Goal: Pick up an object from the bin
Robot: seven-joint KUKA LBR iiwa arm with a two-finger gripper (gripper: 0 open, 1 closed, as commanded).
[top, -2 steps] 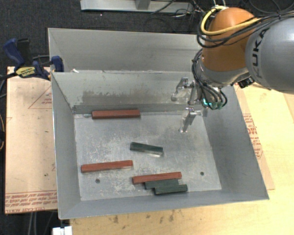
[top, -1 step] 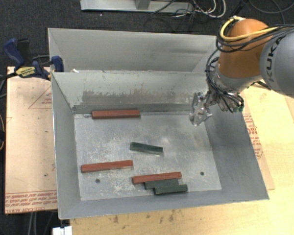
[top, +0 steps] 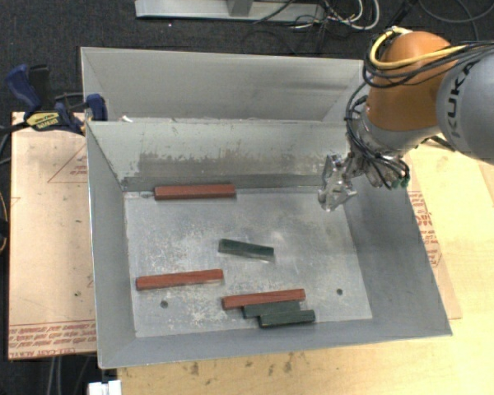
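Grey metal bin (top: 230, 89), seen from above. Nearest edge: two dark green blocks (top: 286, 319) side by side, touching red-brown bar (top: 263, 299). Left of them, second red-brown bar (top: 179, 280). Mid-floor: lone dark green block (top: 245, 249), slightly tilted. Along far wall: third red-brown bar (top: 194, 192). My jaws hang at far right above bare floor, apart from every piece. Whether they are released or clenched, I cannot tell.

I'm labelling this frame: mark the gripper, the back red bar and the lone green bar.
gripper (top: 337, 192): camera view, its lower tip.
back red bar (top: 195, 192): camera view, middle of its top face.
lone green bar (top: 246, 250): camera view, middle of its top face.
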